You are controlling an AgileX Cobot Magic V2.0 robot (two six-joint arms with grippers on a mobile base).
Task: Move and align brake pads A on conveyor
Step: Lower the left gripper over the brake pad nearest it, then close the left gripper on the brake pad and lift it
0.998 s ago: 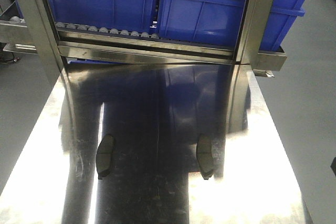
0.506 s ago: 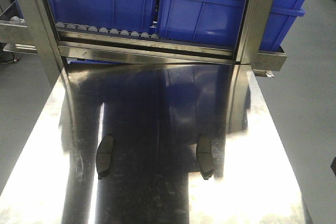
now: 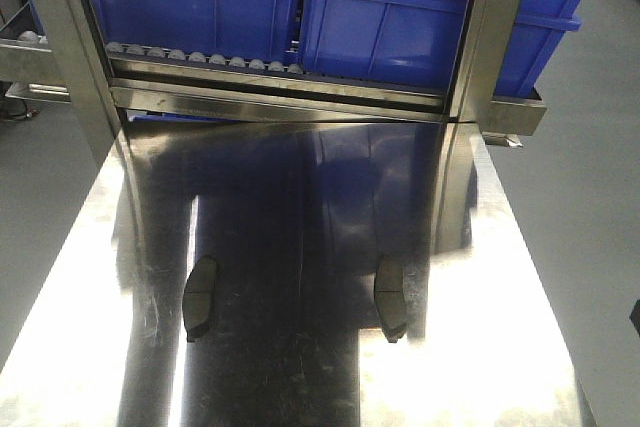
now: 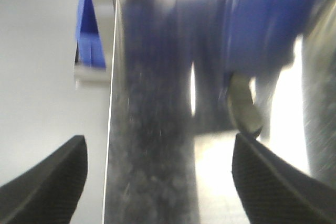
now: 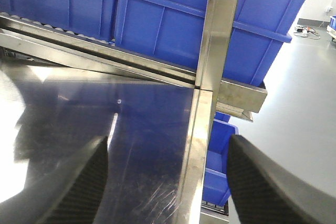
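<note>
Pads: left pad (image 3: 201, 297) and right pad (image 3: 390, 297) lie well apart on table (image 3: 90, 277).
Left gripper (image 4: 157, 145): spread wide, empty.
Right gripper (image 5: 168, 145): spread wide, empty, facing bins (image 5: 173, 24).

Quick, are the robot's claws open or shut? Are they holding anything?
Left gripper: open, holding nothing.
Right gripper: open, holding nothing.

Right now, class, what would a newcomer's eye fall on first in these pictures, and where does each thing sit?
The bright blue bins fill the top of the front view, sitting on the roller rack. Below them the mirror-like steel tabletop glares with reflections. On it lie the left brake pad and the right brake pad, dark, lengthwise and well apart.
</note>
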